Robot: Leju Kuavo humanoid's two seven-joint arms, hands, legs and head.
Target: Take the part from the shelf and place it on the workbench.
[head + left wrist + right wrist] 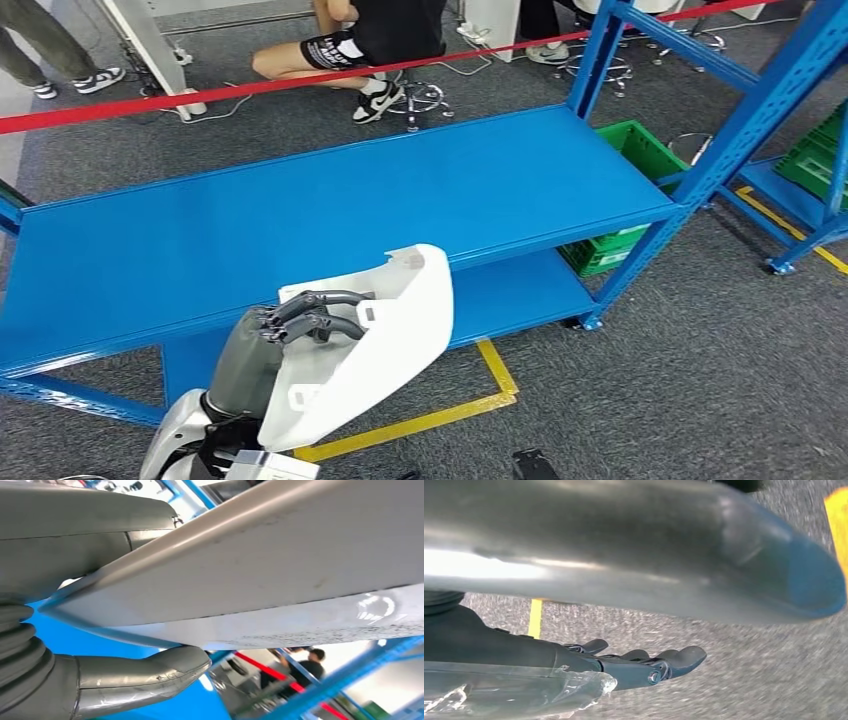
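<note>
My left hand [285,335] grips a large white curved plastic part [385,340], held in front of the blue shelf [330,200], whose upper deck is bare. Dark fingers [320,310] wrap over the part's upper edge. Seen from the left wrist, the white part [280,570] is clamped between the grey thumb [145,677] and the palm. My right hand [644,665] hangs over the grey carpet with its fingers stretched out and nothing in it.
A red barrier tape [300,80] runs behind the shelf, with a person [370,45] sitting beyond it. Green crates [630,150] stand at the shelf's right end, by a second blue rack [800,170]. Yellow floor tape [440,420] marks the carpet below.
</note>
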